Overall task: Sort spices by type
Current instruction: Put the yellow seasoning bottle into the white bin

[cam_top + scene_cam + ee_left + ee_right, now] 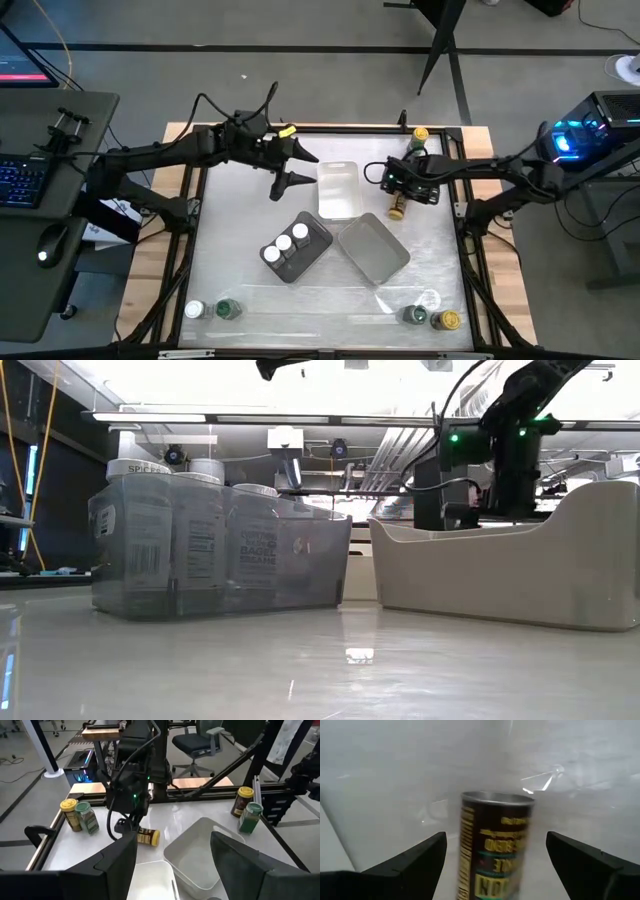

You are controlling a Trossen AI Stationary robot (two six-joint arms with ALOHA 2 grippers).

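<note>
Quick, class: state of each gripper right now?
Left gripper: open, holding nothing, above the table by the white tray.
Right gripper: open, fingers either side of a fallen yellow-lidded jar, not yet gripping.

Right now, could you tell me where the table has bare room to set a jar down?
Bare: the near strip between the corner jars and, and left of the dark tray. Crowded: the middle, with the white tray, grey tray and the right claw over a lying jar.

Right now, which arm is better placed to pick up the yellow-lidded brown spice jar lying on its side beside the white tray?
The right. Its open right gripper hangs directly over the toppled yellow-lidded jar, fingers either side. The left gripper is beyond the white tray.
</note>
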